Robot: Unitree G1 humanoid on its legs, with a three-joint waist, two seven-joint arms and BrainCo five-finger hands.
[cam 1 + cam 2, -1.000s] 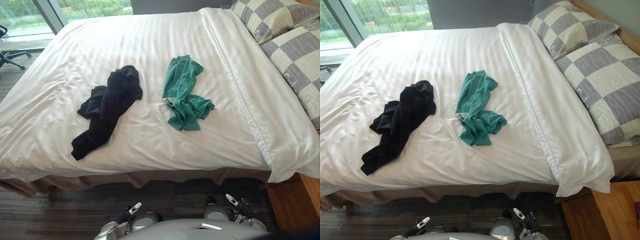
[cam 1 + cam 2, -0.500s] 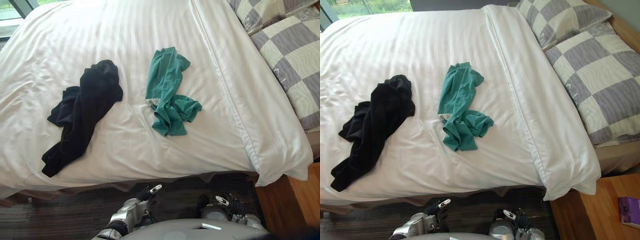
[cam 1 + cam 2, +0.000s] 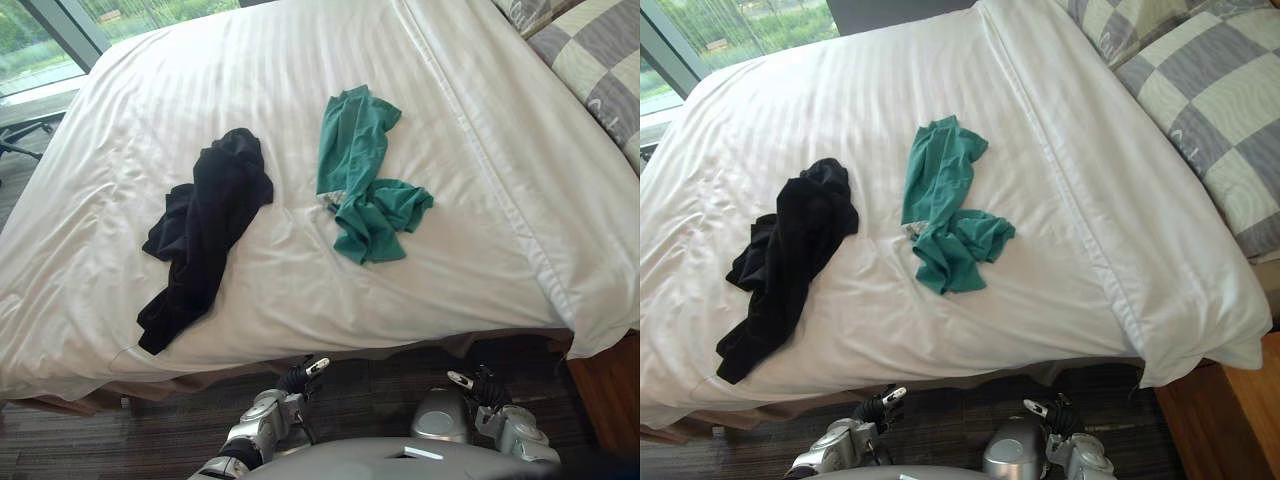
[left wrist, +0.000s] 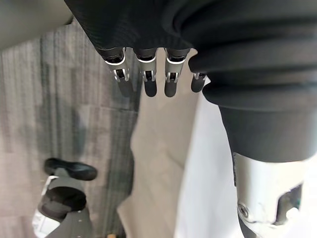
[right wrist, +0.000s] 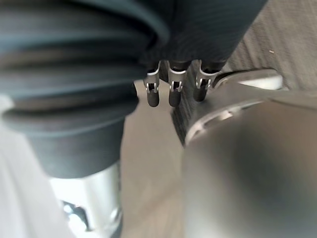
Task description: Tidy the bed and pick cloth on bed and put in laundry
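Approach step judged in hand; nothing picked yet. Black cloth [image 3: 205,225] and green cloth [image 3: 365,190] seen lying apart on bed [image 3: 250,70]. Left hand [image 3: 300,376] and right hand [image 3: 478,386] held low by bed edge, fingers straight, empty. Next: reach over edge called for, nearer cloth to be grasped.

The white duvet [image 3: 250,80] is smooth, striped cloth with a faint sheen; the black garment [image 3: 215,210] and green garment [image 3: 360,160] are matt, soft cloth.

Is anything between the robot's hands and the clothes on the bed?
Nothing visible: only bare duvet separates the left hand and right hand, below its edge, from the black cloth and green cloth.
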